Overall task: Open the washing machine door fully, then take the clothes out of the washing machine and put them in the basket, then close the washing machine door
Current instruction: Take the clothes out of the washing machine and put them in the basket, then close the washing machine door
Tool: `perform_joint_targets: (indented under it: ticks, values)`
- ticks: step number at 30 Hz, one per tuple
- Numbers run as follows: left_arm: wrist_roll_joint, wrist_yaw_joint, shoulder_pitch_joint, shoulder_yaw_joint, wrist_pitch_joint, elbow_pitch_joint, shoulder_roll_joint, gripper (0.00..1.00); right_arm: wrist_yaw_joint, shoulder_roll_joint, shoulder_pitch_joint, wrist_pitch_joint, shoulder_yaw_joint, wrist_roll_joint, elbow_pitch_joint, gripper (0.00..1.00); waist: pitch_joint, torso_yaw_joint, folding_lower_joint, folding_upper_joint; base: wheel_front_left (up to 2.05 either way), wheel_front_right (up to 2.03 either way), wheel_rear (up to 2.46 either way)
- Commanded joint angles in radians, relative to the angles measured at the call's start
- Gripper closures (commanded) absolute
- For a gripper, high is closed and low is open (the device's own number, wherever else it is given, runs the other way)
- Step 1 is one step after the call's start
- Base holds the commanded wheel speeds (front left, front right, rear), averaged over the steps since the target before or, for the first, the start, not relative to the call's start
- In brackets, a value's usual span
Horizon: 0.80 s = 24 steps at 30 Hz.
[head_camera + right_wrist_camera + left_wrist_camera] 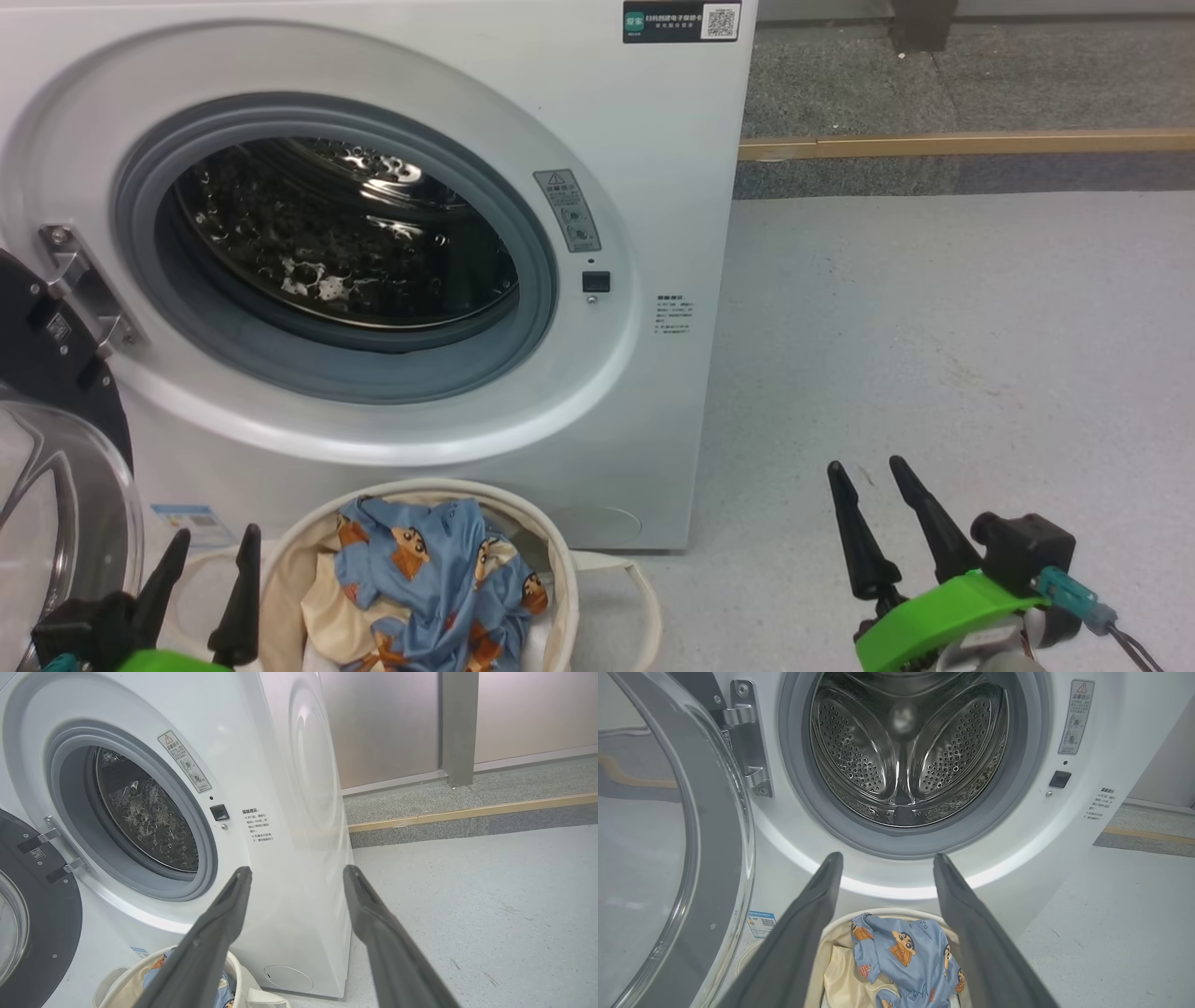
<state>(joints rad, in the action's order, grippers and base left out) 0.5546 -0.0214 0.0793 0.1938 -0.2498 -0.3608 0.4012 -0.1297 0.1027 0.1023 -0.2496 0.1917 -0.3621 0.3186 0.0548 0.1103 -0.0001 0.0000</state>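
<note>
The white washing machine (644, 121) stands with its steel drum (345, 233) showing no fabric inside. Its door (56, 448), black-rimmed with clear glass, hangs swung open at the left (658, 858) (28, 914). Below the drum mouth sits the cream basket (560, 560), holding the clothes (439, 579): blue cartoon-print fabric over a cream piece (906, 956). My left gripper (210, 551) is open just left of the basket, nothing between its fingers (803, 933). My right gripper (864, 471) is open over bare floor to the right of the machine, fingers (373, 924) apart.
Pale grey floor (934, 355) spreads to the right of the machine. Behind it runs a low step with a wooden strip (962, 145) and darker carpet. A grey post (458, 728) stands against the back wall.
</note>
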Motion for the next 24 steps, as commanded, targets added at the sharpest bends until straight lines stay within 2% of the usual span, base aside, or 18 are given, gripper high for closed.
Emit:
perform_joint_targets:
  ticks: [1, 12, 18, 24]
  values:
    - [-0.006, -0.002, 0.054, -0.054, -0.012, 0.021, 0.026, 0.0, -0.001, -0.004, 0.038, -0.012, 0.023, 0.003, -0.027, 0.0, -0.001, 0.0, 0.0001, 0.0, 0.0, 0.0, 0.0]
    - [-0.014, -0.003, 0.061, -0.063, -0.012, 0.009, 0.022, 0.0, -0.001, -0.009, 0.037, -0.012, 0.019, 0.005, -0.028, 0.0, -0.007, -0.003, 0.0001, 0.0, -0.22, 0.09, 0.13]
    - [-0.019, -0.006, 0.06, -0.065, -0.012, 0.0, 0.022, 0.0, -0.001, -0.011, 0.035, -0.012, 0.019, 0.005, -0.028, 0.0, -0.009, -0.004, 0.0001, 0.0, -1.42, 0.94, 0.47]
    - [-0.025, -0.006, 0.062, -0.055, -0.011, -0.011, 0.026, 0.0, -0.001, -0.012, 0.036, -0.012, 0.018, 0.004, -0.031, 0.0, -0.013, -0.005, 0.0001, 0.0, -2.16, 1.7, 0.46]
